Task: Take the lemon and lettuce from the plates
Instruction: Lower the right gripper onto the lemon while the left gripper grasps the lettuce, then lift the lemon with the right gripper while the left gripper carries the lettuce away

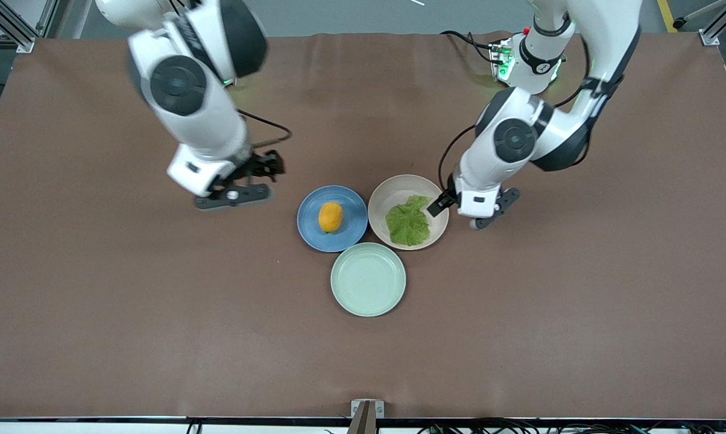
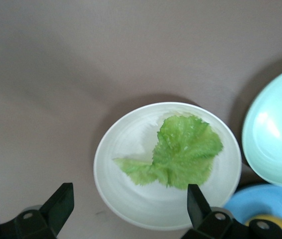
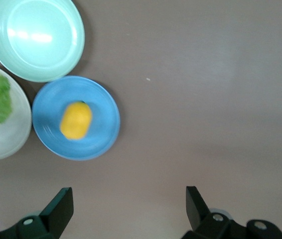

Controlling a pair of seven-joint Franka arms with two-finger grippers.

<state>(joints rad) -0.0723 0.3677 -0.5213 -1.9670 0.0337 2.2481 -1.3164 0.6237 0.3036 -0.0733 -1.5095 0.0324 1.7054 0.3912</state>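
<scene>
Hovering released, the left end effector (image 2: 126,206) hangs over the cream round plate's (image 1: 382,199) crinkled green lettuce leaf (image 1: 408,221); the right end effector (image 3: 126,206), also released, sits at nine o'clock from the blue plate's (image 1: 312,223) oval yellow-orange lemon (image 1: 330,216).

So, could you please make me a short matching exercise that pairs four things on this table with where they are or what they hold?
Things:
1. lemon
2. lettuce
3. mint-green plate
4. left gripper

Places or states:
A. holds nothing
B. on the blue plate
C. open, over the cream plate's edge
D. on the cream plate

Pairs: 1-B, 2-D, 3-A, 4-C
</scene>
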